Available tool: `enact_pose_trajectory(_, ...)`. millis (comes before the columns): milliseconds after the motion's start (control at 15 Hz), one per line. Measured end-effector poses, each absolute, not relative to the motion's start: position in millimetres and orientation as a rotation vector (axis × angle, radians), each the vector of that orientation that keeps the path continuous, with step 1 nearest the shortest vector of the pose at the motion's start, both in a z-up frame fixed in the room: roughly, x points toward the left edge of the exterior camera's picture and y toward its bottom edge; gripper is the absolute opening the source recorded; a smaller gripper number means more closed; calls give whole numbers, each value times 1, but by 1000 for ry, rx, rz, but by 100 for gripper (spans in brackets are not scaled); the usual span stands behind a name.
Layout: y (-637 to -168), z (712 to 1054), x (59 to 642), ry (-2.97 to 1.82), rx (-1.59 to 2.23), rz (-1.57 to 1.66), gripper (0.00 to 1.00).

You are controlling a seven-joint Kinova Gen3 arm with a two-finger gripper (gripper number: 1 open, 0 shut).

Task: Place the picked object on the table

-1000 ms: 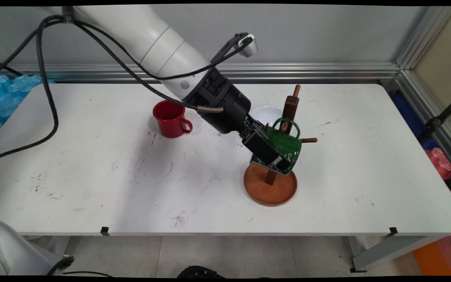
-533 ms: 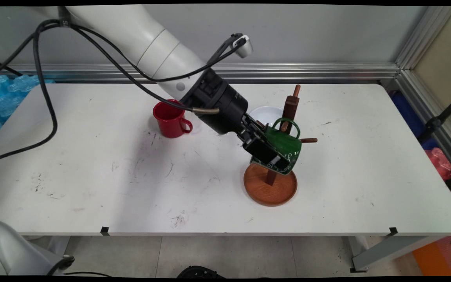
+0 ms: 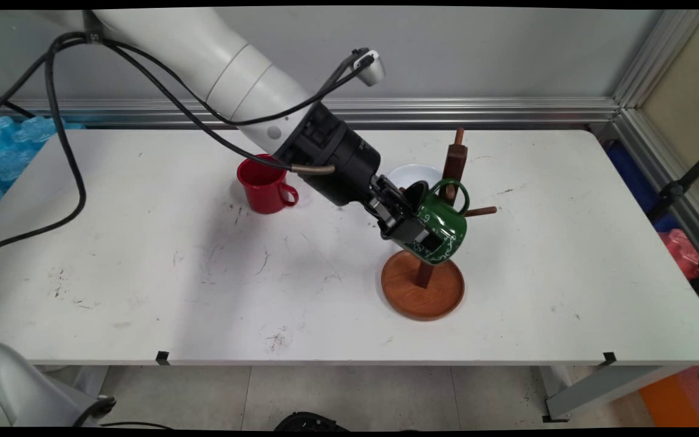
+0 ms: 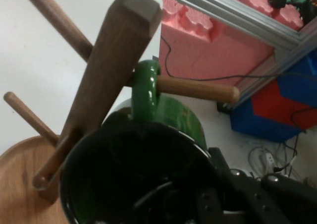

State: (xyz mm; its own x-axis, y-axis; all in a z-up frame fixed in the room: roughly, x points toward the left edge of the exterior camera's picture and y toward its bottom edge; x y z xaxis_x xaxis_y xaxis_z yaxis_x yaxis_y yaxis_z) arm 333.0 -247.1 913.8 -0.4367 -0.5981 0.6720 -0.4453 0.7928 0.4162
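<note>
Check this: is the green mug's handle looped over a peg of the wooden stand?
Yes, in the hand view the green mug's handle encircles a peg of the wooden stand.

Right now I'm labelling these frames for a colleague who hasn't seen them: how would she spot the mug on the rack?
Find the wooden mug tree with its round base right of the table's middle. The green mug hangs tilted on it, handle looped over a peg, with the gripper clamped on its rim. It alone is green with white swirls; the red mug stands apart, left.
</note>
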Motion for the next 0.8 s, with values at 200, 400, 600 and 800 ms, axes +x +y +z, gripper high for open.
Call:
enact_pose_trajectory(200, -246, 915, 335, -2097, 774, -220, 0)
enact_pose_trajectory(400, -244, 916, 336, -2092, 776, -224, 0)
enact_pose_trajectory(600, -239, 919, 337, -2086, 779, -236, 0)
enact_pose_trajectory(800, -232, 921, 336, -2077, 781, -256, 0)
